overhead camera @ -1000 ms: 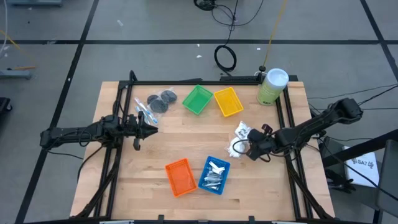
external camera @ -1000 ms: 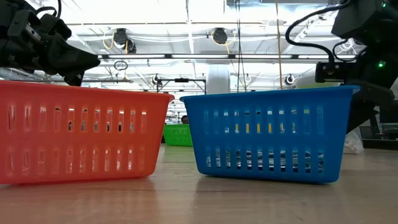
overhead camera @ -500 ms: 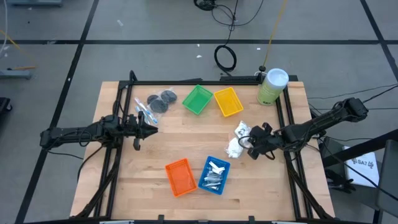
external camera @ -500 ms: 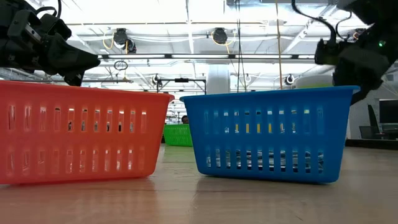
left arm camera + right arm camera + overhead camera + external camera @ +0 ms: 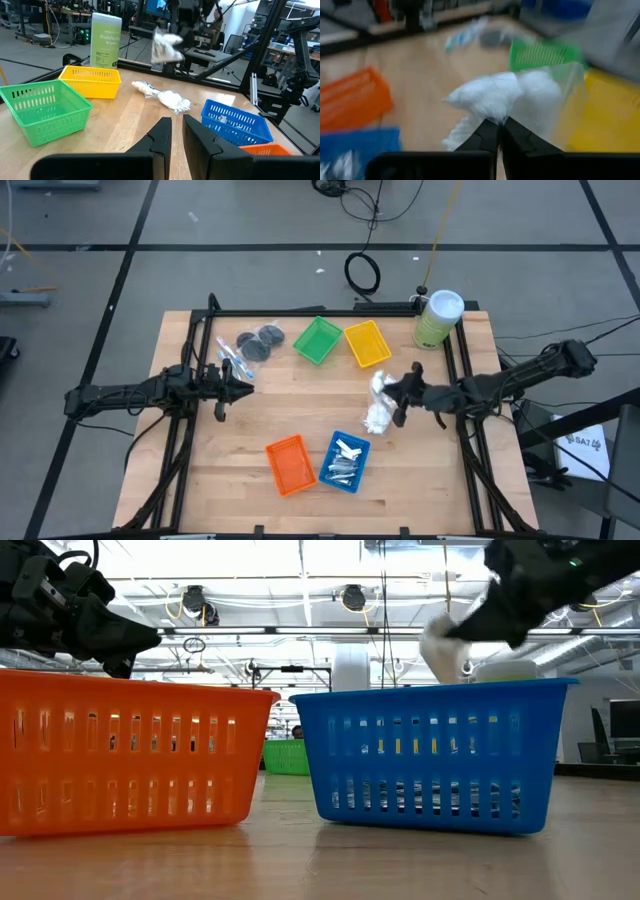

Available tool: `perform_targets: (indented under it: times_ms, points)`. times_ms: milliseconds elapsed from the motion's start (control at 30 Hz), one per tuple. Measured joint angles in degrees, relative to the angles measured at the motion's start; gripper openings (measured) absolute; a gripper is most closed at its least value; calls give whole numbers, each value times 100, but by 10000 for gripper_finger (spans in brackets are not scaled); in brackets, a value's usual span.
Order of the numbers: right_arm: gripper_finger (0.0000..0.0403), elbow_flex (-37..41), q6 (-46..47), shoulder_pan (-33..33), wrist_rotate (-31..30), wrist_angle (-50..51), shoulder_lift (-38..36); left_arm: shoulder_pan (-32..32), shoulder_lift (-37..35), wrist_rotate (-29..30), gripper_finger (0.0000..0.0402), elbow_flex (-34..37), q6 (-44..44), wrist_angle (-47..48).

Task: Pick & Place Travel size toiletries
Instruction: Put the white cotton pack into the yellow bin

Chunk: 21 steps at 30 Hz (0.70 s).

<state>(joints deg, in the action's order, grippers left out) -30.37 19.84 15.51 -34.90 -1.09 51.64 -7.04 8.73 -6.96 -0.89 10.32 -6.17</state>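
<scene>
Right tool (image 5: pixel 396 394) clamped on white packet (image 5: pixel 379 384), lifted above worktop (image 5: pixel 260 408), 5 o'clock of yellow tray (image 5: pixel 366 343). Left tool (image 5: pixel 244 387) nearly together, empty, 9 o'clock side.

**Two dark arms, slim and cabled**

Both arms are showing matte black, jointed segments. The left arm (image 5: pixel 130 393) is ending in a black gripper (image 5: pixel 238 387) with two flat, squared fingers (image 5: pixel 159 142). The right arm (image 5: pixel 520 375) is trailing thin black cables, its gripper (image 5: pixel 400 396) equally dark.
</scene>
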Motion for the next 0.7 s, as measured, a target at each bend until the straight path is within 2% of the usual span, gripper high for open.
perform_targets:
  times_ms: [233,400,467,600,700]
  points:
    - [1,0,-1742,-764,-115,-1653,247,1,-1,0,44,0,0,1]
    - [1,0,-2268,-1520,-63,-2314,602,-1,-1,0,44,0,1,0]
    - [1,-4,-2459,-1878,177,-2558,751,0,0,0,44,0,0,0]
    - [1,-318,-2507,-2525,677,-2458,1131,1,0,0,44,0,1,0]
    - [0,-848,-2510,-2938,1181,-1898,1475,1,0,0,44,0,-1,0]
